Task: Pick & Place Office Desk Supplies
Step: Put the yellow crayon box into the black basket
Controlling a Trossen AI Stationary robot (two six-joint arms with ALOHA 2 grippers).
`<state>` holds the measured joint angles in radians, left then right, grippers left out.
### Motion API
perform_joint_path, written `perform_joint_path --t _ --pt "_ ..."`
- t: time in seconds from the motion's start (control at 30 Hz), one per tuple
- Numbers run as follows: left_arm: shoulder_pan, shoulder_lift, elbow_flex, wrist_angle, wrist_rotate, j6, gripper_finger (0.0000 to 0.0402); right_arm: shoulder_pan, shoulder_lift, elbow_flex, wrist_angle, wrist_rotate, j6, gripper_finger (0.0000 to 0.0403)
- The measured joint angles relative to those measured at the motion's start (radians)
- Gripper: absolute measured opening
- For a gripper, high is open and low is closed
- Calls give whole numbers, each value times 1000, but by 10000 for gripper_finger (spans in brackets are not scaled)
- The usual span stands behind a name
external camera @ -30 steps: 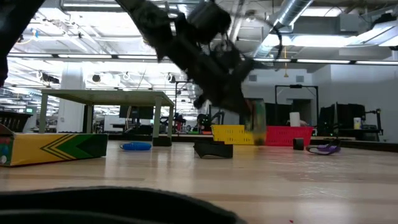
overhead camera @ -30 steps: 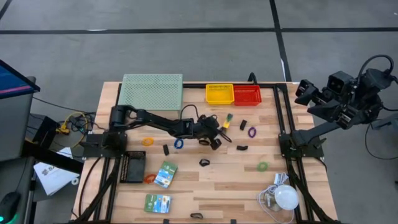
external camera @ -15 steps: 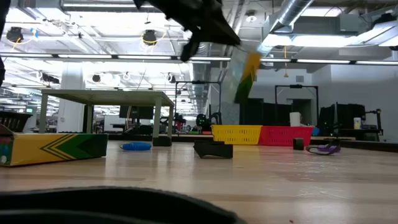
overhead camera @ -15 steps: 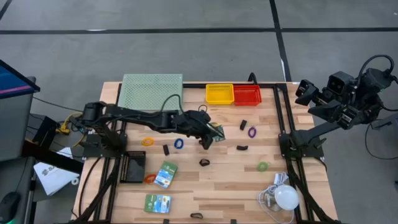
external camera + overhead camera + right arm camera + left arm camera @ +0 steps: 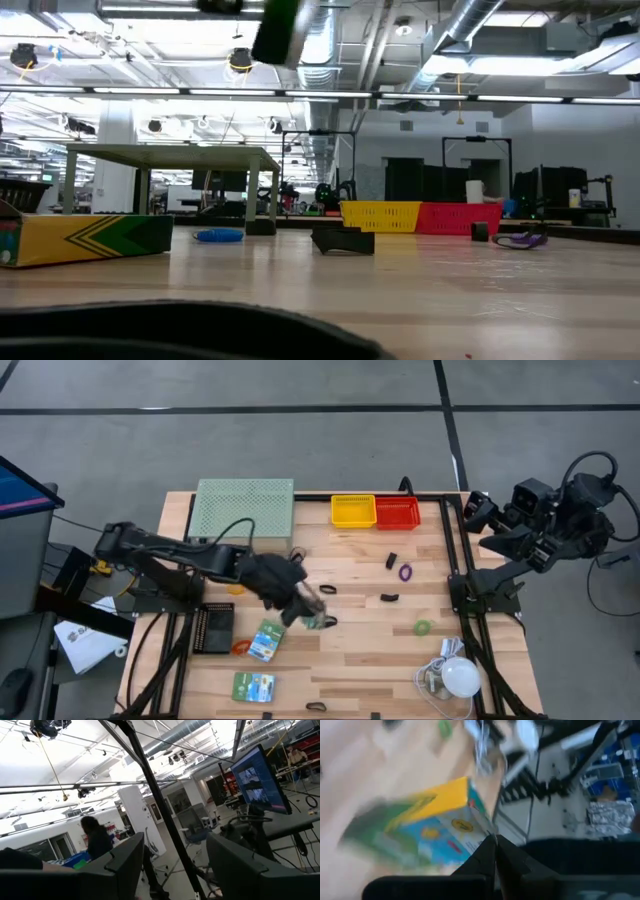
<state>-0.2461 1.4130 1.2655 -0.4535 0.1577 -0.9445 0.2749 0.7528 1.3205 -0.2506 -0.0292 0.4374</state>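
The left claw (image 5: 312, 616) pinches a yellow-green printed cardboard box (image 5: 427, 827) above the wooden table (image 5: 360, 660). The right claw (image 5: 478, 510) rests spread beyond the table's right edge.

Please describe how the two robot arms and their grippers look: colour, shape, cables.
Both arms are dark and jointed. The left arm is slim, with a cable looping along it. The right arm has boxy black blocks and a black cable arching above. Its fingers are broad, flat and dark.

Open wood is left between the purple ring (image 5: 405, 572) and the green ring (image 5: 422, 627), interrupted only by a black clip (image 5: 389, 598)
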Motion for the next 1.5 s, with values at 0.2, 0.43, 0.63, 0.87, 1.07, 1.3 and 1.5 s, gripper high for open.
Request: perform_joint_path --t 0.2,0.43,0.63,0.87,1.07,1.3,1.5 --pt "-129 -73 0 -175 15 -131 0 0 40 0 65 0 -1 211" --pt "-236 -128 0 -412 19 -223 0 0 76 0 145 0 3 211" --pt "-306 -152 0 -595 94 -266 0 0 113 0 208 2 16 211" --pt "-360 -183 0 -756 116 -297 0 -2 156 0 273 3 11 211" --pt "-384 -182 0 -920 116 -255 0 -2 184 0 315 3 10 211" --pt "-389 -181 0 -1075 129 -113 0 -3 185 0 330 30 7 211" --pt "-389 -180 0 -1117 95 42 0 -3 184 0 360 30 -3 211"
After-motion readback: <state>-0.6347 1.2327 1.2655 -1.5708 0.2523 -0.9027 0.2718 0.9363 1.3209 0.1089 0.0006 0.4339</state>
